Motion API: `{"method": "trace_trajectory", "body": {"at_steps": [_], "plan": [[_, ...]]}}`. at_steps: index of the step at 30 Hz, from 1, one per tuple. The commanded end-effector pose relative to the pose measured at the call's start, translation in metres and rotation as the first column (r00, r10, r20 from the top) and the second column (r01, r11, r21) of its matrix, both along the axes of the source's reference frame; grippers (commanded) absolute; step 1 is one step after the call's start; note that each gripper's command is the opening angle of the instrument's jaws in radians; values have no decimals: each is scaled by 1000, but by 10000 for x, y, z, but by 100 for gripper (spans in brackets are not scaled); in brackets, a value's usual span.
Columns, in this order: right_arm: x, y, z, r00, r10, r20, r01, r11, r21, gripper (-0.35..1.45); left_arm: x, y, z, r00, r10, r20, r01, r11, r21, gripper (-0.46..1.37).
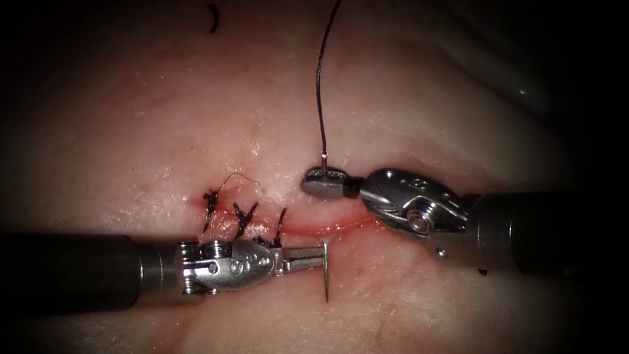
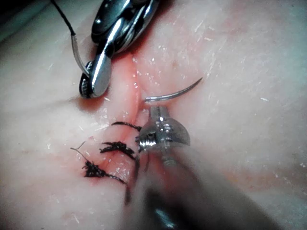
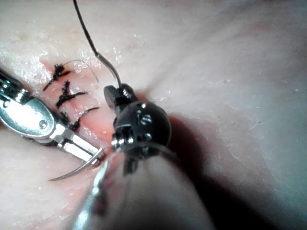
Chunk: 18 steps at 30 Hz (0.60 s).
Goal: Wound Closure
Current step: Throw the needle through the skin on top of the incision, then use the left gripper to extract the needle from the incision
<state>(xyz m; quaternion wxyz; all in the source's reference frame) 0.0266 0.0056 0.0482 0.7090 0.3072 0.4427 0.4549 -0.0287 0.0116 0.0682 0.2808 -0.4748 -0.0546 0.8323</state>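
Needle (image 1: 325,272): passing through tissue (image 1: 164,118) across cut (image 1: 327,226). Left tool (image 1: 308,257): jaws clenched near needle's tip end. Right tool (image 1: 324,178): jaws clenched on swaged end by thread (image 1: 319,85). 3 stitches (image 1: 244,219) left.

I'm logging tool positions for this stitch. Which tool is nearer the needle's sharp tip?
Left. The left tool is right beside the needle just behind its tip, below the cut. The right tool holds the needle's thread end, above the cut.
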Motion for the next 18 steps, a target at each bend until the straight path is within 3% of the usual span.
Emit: {"method": "trace_trajectory", "body": {"at_steps": [1,6,7,8,12,13,15,18], "plan": [[0,-1,0,1000,-5,10,5,1000,3,-35,0,0,0,1000,5,4,-5,1000,3,-32],[-1,4,1,1000,10,3,-10,1000,1,-35,0,1,-1,1000,5,5,-5,1000,4,-32],[-2,6,2,1000,19,-3,-19,1000,-1,-27,0,1,-1,1000,8,3,-8,1000,-1,-32],[-3,12,4,999,46,-21,-46,999,-8,4,0,2,-1,1000,11,2,-11,1000,-6,-33],[-10,29,11,989,123,-76,-126,991,-43,63,0,2,-2,1000,22,-4,-22,999,-25,-29],[-13,37,13,987,131,-97,-139,986,-91,89,0,2,-3,1000,28,-7,-28,999,-41,-27],[-16,47,14,981,152,-121,-167,978,-123,106,0,1,-4,999,33,-10,-34,998,-51,-25],[-23,65,14,971,178,-158,-205,962,-181,115,0,1,-7,999,44,-18,-45,996,-71,-19]]}}
